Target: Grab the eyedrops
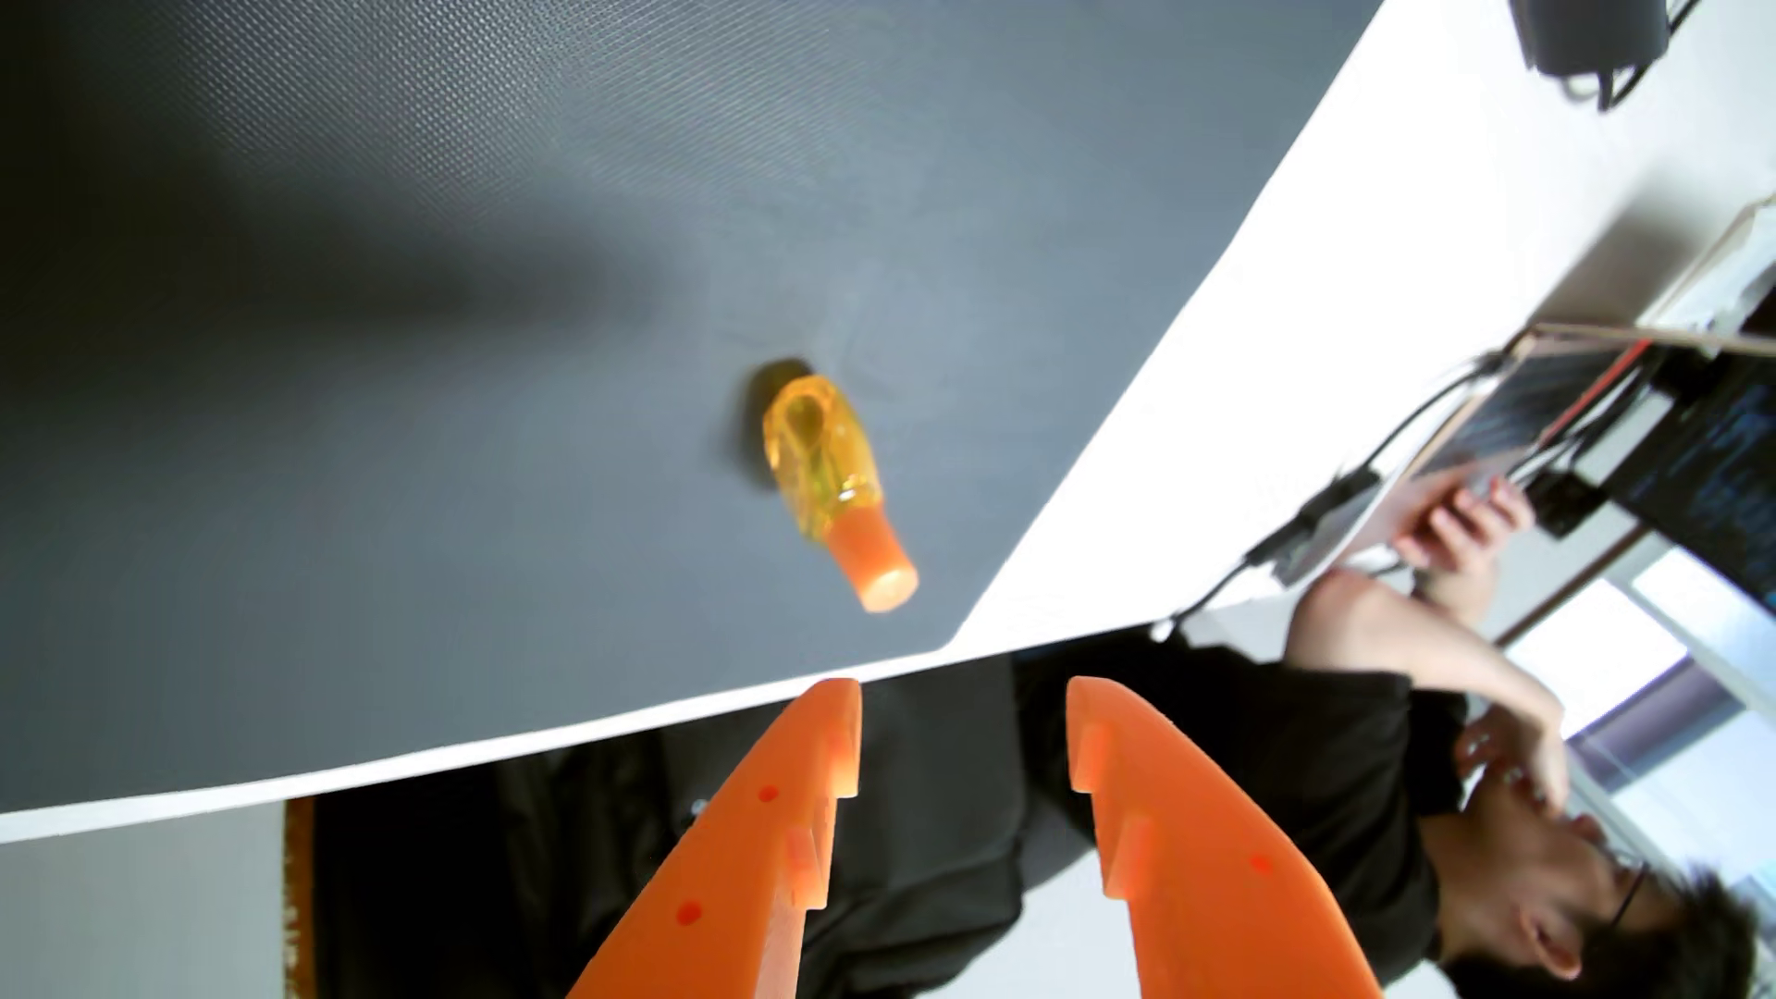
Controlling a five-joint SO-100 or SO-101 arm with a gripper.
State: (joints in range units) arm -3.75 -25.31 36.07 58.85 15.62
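In the wrist view, the eyedrops (834, 485) are a small clear yellow bottle with an orange cap, resting on a dark grey mat (432, 384). The cap points toward the lower right. My gripper (964, 684) enters from the bottom edge with two orange fingers (798, 826). It is open, with nothing between the fingers. Its tips sit just past the mat's near edge, below the bottle and apart from it.
The mat lies on a white table (1345, 288). A person in a dark top (1249, 768) sits at the lower right beside a laptop (1538, 413) and cables. A dark object (1595, 34) sits at the top right corner.
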